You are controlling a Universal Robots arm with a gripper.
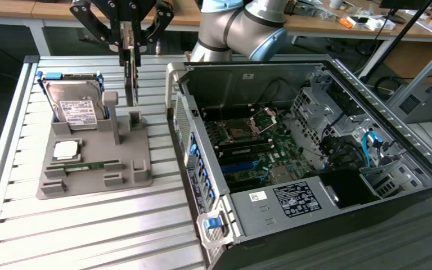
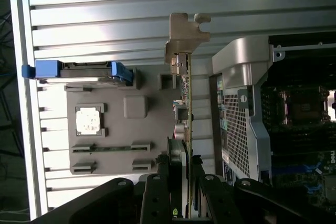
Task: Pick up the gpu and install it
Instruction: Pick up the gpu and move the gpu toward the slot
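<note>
The gpu [image 1: 132, 76] hangs edge-on and upright, a thin dark card with a silver end bracket [image 2: 186, 32]. My gripper [image 1: 132, 48] is shut on the card's upper part, at the back of the slatted table. In the wrist view the black fingers [image 2: 170, 177] clamp both faces of the card [image 2: 188, 103]. The card's lower end is held well above the height of the grey stand [image 1: 126, 174], in the air. The open computer case [image 1: 298, 146] lies toward the exterior view's right, with its motherboard [image 1: 253, 146] exposed.
On the grey stand [image 2: 142, 129] are a hard drive in a blue frame [image 1: 77, 104], a square processor [image 1: 66, 149] and a narrow green memory stick [image 1: 88, 167]. The case's perforated rear wall [image 2: 236, 124] stands close beside the card. Bare slatted table [image 1: 88, 225] lies in front.
</note>
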